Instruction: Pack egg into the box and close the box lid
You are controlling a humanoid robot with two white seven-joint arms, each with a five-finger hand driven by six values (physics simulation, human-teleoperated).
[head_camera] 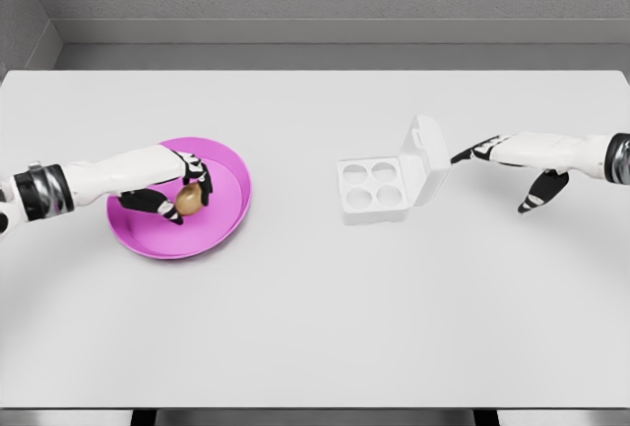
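Note:
A brown egg (189, 200) lies in the magenta plate (231, 175) at the table's left. My left hand (177, 190) reaches over the plate with its fingers curled around the egg. A white egg box (374, 190) with four empty cups sits right of the middle. Its lid (425, 158) stands open, tilted up to the right. My right hand (492, 160) hovers just right of the lid, fingers spread, its fingertips (461, 155) close to the lid's back, thumb hanging down.
The white table (315, 318) spans the whole view, with a grey wall behind its far edge. Only the plate and box stand on it.

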